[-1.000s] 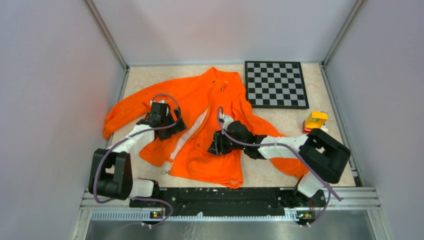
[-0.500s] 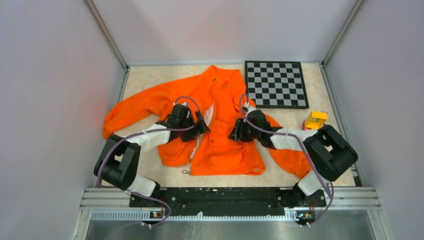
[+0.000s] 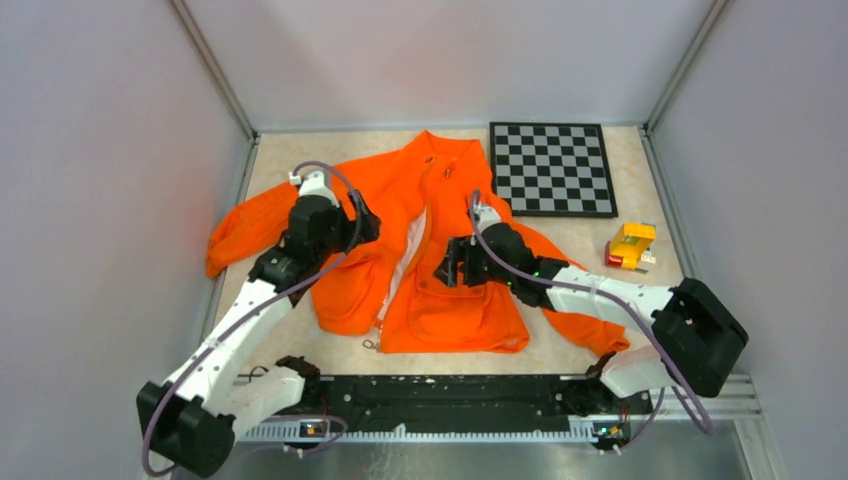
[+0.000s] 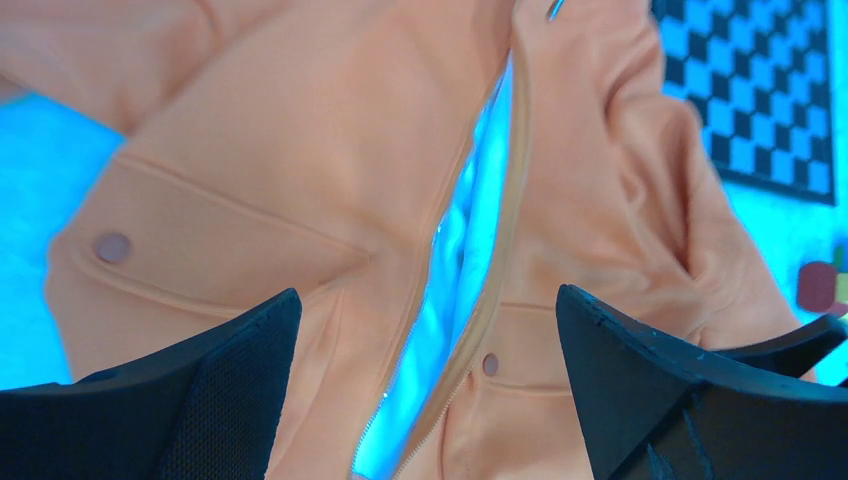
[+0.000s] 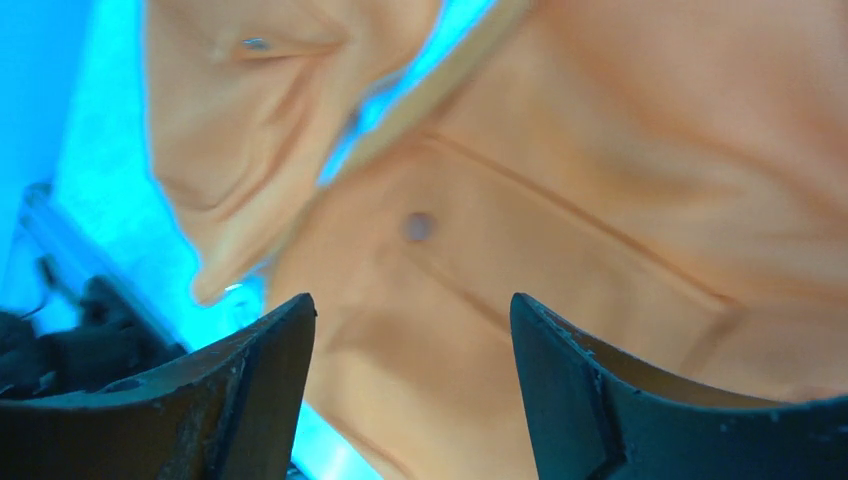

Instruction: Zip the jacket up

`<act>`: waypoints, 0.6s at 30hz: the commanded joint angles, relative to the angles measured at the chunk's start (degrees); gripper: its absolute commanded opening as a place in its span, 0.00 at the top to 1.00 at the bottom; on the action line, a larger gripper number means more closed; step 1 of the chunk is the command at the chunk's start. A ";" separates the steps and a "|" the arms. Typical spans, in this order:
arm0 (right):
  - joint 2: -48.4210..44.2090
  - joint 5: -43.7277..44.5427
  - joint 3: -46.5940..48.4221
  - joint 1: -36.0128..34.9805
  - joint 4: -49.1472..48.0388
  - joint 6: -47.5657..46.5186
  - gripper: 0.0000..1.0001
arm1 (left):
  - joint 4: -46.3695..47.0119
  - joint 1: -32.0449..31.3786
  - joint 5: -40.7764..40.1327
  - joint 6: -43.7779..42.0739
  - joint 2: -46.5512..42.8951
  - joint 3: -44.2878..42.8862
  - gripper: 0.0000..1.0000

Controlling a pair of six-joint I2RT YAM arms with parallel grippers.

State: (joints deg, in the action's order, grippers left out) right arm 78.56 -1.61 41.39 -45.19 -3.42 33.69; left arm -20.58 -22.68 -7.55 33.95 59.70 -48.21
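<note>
I see jacket (image 3: 450, 310) on desk (image 3: 275, 165), front unzipped, left claw (image 3: 360, 228) and right claw (image 3: 447, 272) over its panels, chessboard (image 3: 551, 168) beyond

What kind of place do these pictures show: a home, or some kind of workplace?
Most likely a robot test cell in a laboratory, not a home. Plain grey walls enclose a table, the left arm and right arm are bolted to a metal rail at its near edge, and the jacket lies beside a chessboard.

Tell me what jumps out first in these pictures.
A bright orange jacket sprawls across the middle of the table, its front unzipped with white lining showing. The left gripper and right gripper hang open over the fabric. A chessboard lies at the far right corner, with a small yellow toy just nearer.
</note>
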 commanded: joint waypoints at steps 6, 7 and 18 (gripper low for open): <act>10.78 -10.31 1.56 -8.67 -34.88 20.26 0.29 | -2.62 0.22 -4.06 -13.03 -16.63 -3.48 0.01; 13.45 -11.17 2.81 -8.66 -36.53 21.70 0.31 | -1.99 0.18 -3.83 -14.06 -18.15 -2.88 0.01; 30.87 -12.65 14.02 -8.72 -33.69 29.83 0.56 | 1.36 0.20 -2.71 -26.20 -22.13 3.67 0.01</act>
State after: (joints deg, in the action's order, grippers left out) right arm 107.44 -14.11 52.45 -53.78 -34.35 60.05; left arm -21.15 -22.63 -10.11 13.17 37.06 -47.46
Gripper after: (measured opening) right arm 0.451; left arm 0.987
